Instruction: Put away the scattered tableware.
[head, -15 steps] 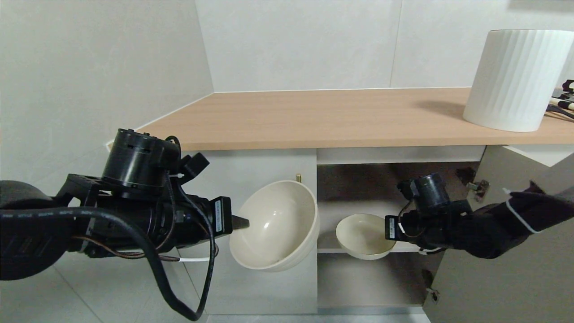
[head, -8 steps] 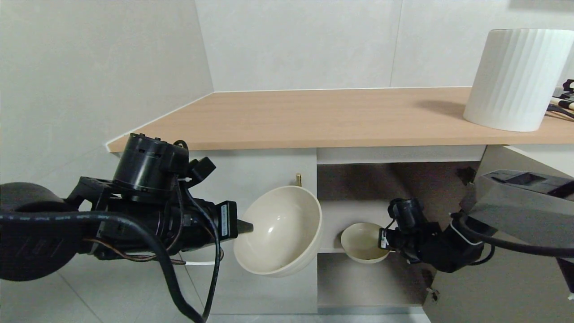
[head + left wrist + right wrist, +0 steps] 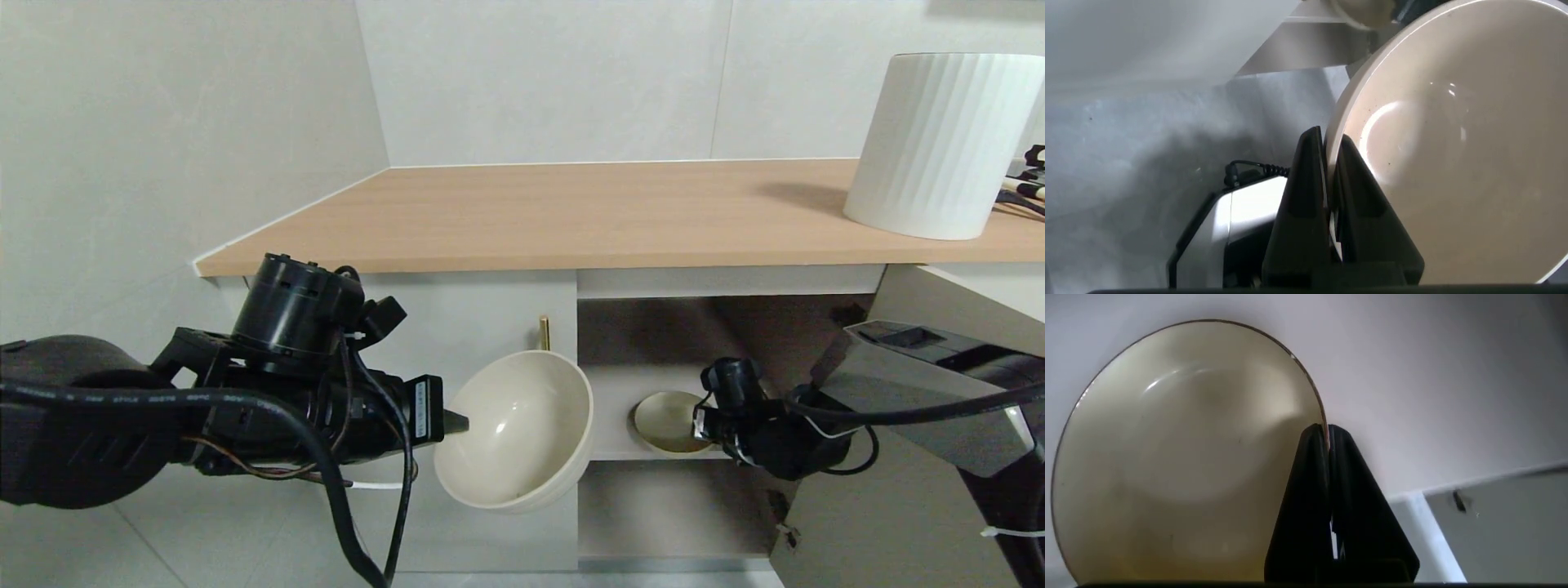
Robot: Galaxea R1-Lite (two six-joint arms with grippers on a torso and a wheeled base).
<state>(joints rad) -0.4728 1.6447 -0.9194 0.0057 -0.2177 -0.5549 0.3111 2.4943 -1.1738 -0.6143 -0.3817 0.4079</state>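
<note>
While poised at the open lower cabinet (image 3: 653, 335) under a light wooden countertop (image 3: 612, 212), holding two bowls at once. Clenched by its rim in the right gripper (image 3: 704, 425): a small shallow cream bowl (image 3: 665, 420), tilted on edge inside the compartment, just above the pale middle shelf (image 3: 608, 425) — impossible to tell whether touching the board. Pinched likewise in the left gripper (image 3: 459, 422), fingers (image 3: 1315, 175) shut tight on the rim: a large deep cream bowl (image 3: 522, 437), hanging in the air outside the cabinet, in front of the closed grey cabinet door (image 3: 490, 310) with its brass handle (image 3: 544, 333), mouth turned sideways. Judged to be mid-placement of the small bowl, first of the pair, with the large one waiting its turn. Next, by that reading: level the small bowl, lower onto the shelf, let go and back out without clipping the open door (image 3: 857, 531) at right — then swing the large bowl round the closed door's edge into the same opening, beside the small one. Care called for with smooth rims held by so thin a pinch. Standing well apart on the countertop, a tall white ribbed cylinder (image 3: 939, 147).
</note>
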